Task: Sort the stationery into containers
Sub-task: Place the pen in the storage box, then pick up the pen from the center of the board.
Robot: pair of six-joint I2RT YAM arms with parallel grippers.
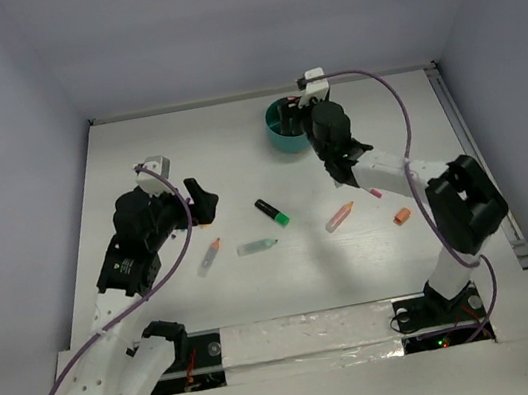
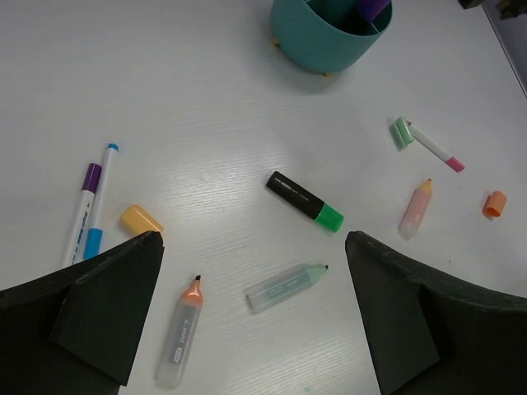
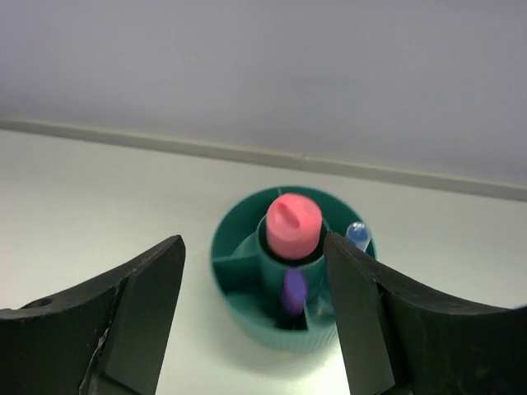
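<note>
**Top view:** your right jaws hang over the teal organiser (image 1: 284,133) at the far side of the table (image 1: 185,150). A black-and-green highlighter (image 1: 272,212) lies mid-table.

**Left wrist:** the left jaws are spread and empty above the orange-tipped marker (image 2: 181,331). Centre on its barrel before descending.

**Right wrist:** the right jaws stand apart, closing, either side of the pink highlighter (image 3: 293,224) upright in the central tube. Grip it, then lift straight up and brush nothing.

L tool (image 2: 254,239) spread wide, R tool (image 3: 254,247) spread, reaching far

soft, even light from above; faint shadows beside the round teal plastic organiser (image 2: 317,41). mild sheen on the white table (image 2: 206,99). black fingers (image 3: 123,329) of the right gripper (image 3: 253,247) blur.
</note>
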